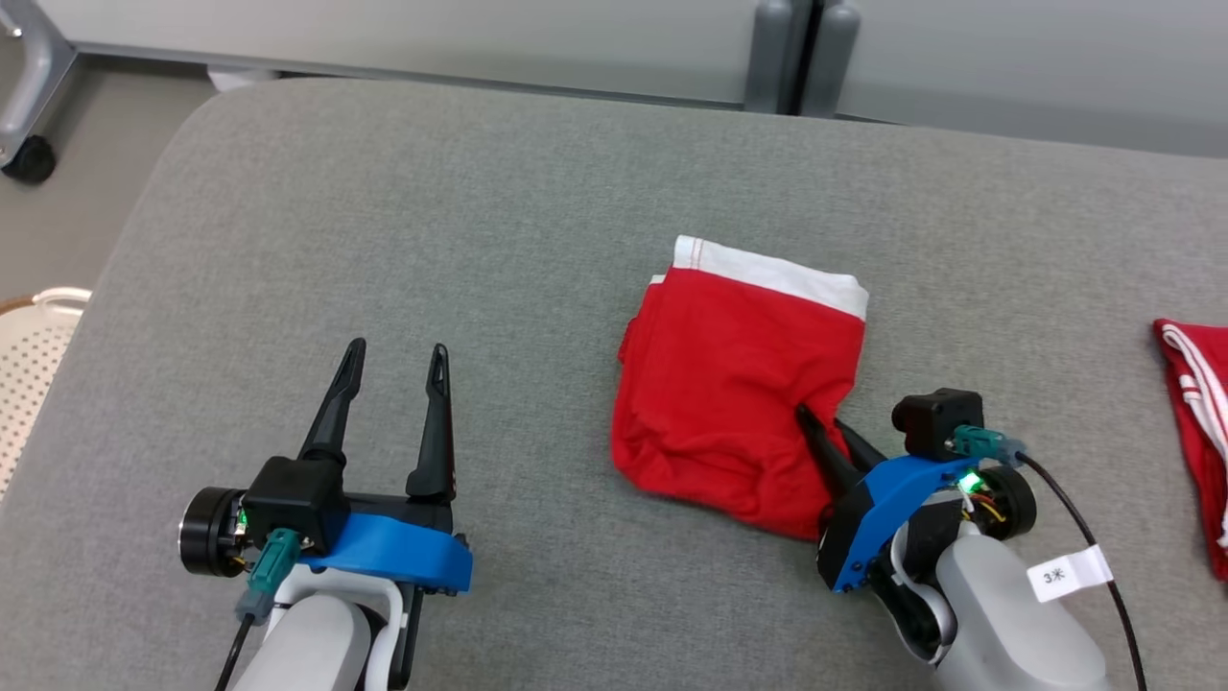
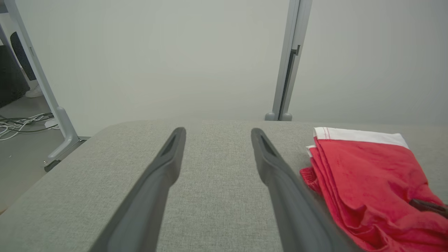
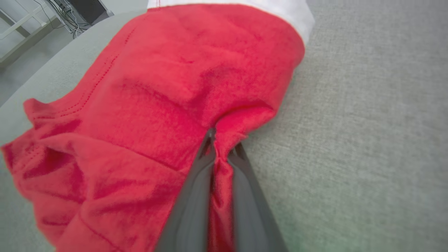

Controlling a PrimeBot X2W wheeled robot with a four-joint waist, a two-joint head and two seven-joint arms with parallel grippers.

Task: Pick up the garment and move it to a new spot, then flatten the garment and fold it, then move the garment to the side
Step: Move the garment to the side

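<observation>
The garment (image 1: pixel 729 384) is a folded pair of red shorts with a white waistband, lying on the grey cushioned surface (image 1: pixel 460 240) right of centre. My right gripper (image 1: pixel 815 419) is at its near right edge, shut on a pinched fold of the red cloth; the right wrist view has the fabric (image 3: pixel 168 91) squeezed between both fingers (image 3: pixel 196 196). My left gripper (image 1: pixel 398 360) rests open at the lower left, well away from the shorts, fingers pointing to the far side. In the left wrist view the garment (image 2: pixel 364 175) lies right of the spread fingers (image 2: pixel 161 168).
A second red item with white stripes (image 1: pixel 1199 422) lies at the right edge. A white perforated basket (image 1: pixel 29 355) stands off the surface's left side. Grey partition panels and a post (image 1: pixel 796 58) run along the far edge. A cable with a label (image 1: pixel 1065 573) trails from my right wrist.
</observation>
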